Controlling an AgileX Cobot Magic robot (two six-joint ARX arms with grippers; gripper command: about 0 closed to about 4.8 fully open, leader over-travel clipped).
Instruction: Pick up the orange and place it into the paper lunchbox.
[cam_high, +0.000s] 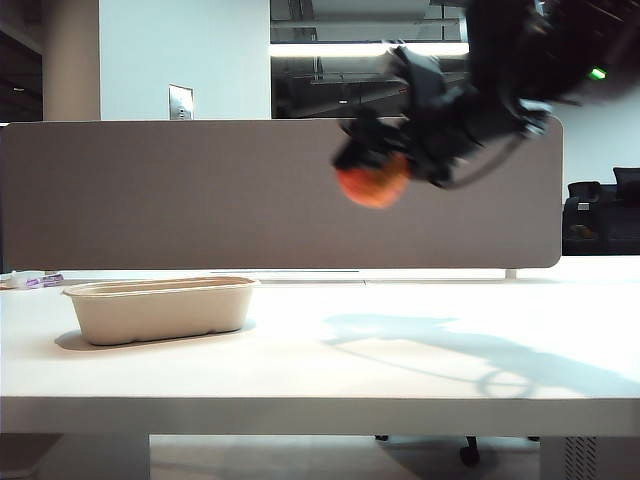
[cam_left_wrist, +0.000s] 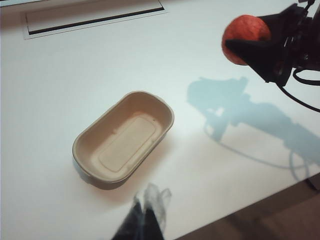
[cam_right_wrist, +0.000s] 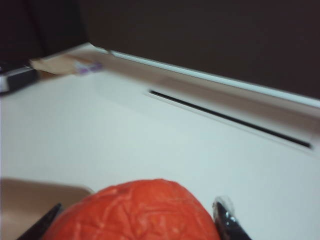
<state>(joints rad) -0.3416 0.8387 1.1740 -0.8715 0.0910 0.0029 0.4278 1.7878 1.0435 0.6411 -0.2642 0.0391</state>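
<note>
The orange hangs high above the table, right of the paper lunchbox. My right gripper is shut on it, a finger on each side. In the right wrist view the wrinkled orange fills the space between the fingertips, and a corner of the lunchbox shows to the left of it. From the left wrist view the empty lunchbox lies on the white table, with the orange and right gripper off to one side above it. My left gripper hovers near the lunchbox, shut and empty.
A grey partition panel stands along the table's far edge. A long dark slot runs in the tabletop near it. Small items lie at the far left. The table's front edge is close to the lunchbox.
</note>
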